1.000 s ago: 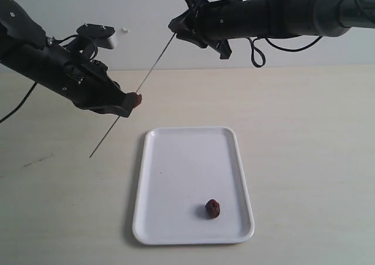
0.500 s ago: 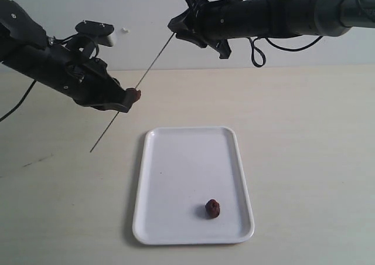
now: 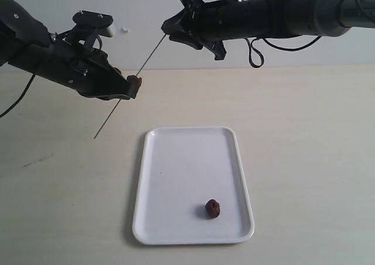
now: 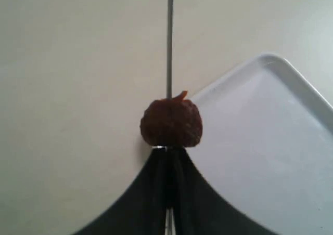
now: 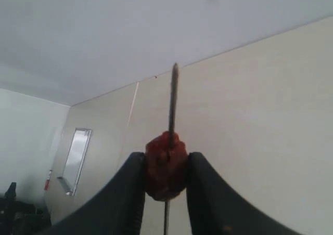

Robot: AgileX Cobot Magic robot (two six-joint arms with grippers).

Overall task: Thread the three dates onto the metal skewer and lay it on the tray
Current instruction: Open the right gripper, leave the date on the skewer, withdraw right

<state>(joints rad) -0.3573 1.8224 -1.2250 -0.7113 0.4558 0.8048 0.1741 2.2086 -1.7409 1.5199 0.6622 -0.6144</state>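
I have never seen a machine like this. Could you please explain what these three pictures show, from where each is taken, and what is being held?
This is a robot with two black arms; each ends in a two-fingered clamp called a gripper. The wide picture comes from a camera off the arms. The two close pictures come from cameras on the wrists, looking along the fingers. On the pale table lies a white tray with one date on it. The left gripper is shut on a thin metal skewer, with a second date threaded just past its fingertips. The right gripper is closed around a third date, which the skewer also passes through. The skewer is held slanted in the air.
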